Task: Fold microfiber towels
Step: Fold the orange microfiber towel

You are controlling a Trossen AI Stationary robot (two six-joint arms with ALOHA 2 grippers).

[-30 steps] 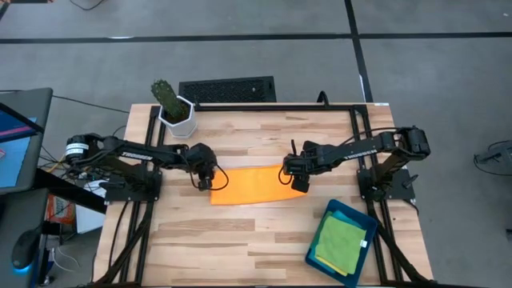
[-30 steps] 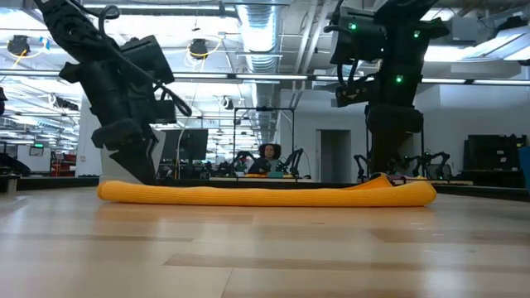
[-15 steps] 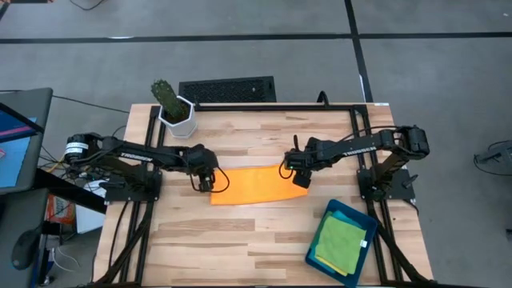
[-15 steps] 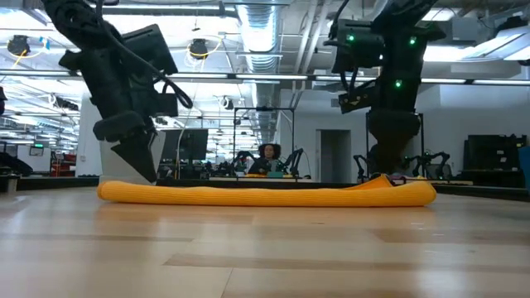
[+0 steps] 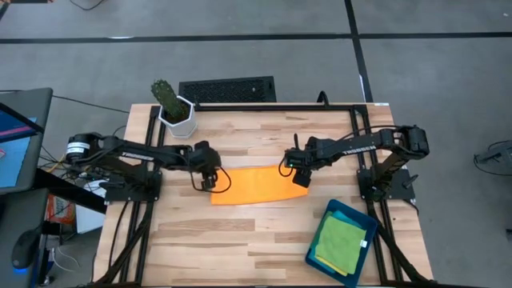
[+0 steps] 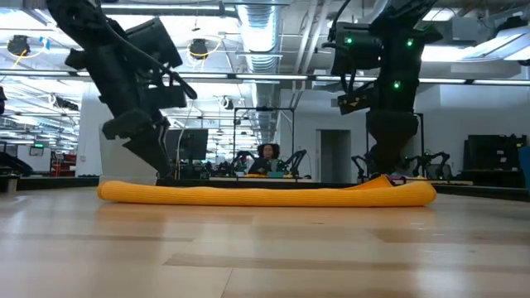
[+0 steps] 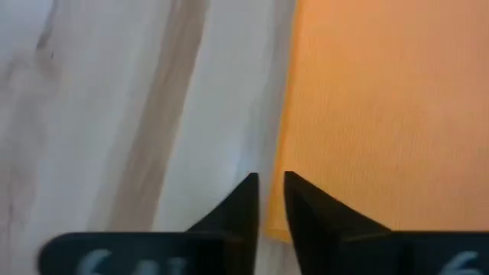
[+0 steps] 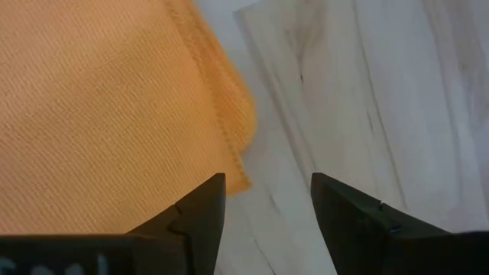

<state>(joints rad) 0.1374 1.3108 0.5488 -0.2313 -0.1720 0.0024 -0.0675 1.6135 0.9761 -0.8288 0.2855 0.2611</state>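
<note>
An orange microfiber towel [image 5: 254,185], folded into a long flat strip, lies in the middle of the wooden table [image 5: 256,240]. Near the towel's right front corner sits a dark teal tray [image 5: 318,258] holding a green towel [image 5: 340,240], with a sliver of yellow showing under it.

The risk, as I judge it, is a missed or lopsided grab. The left gripper [image 7: 267,195] is aimed along the towel's left edge rather than over the cloth, so a pinch could shut on bare wood or catch only one layer, dragging the strip askew. If the two arms lift unevenly, the fold could fall open.

The left gripper hovers just above the towel's left end, its fingers almost pressed together with a thin slit between, holding nothing. The right gripper [image 8: 267,202] hovers over the towel's right end, fingers spread wide, straddling the corner and empty.
</note>
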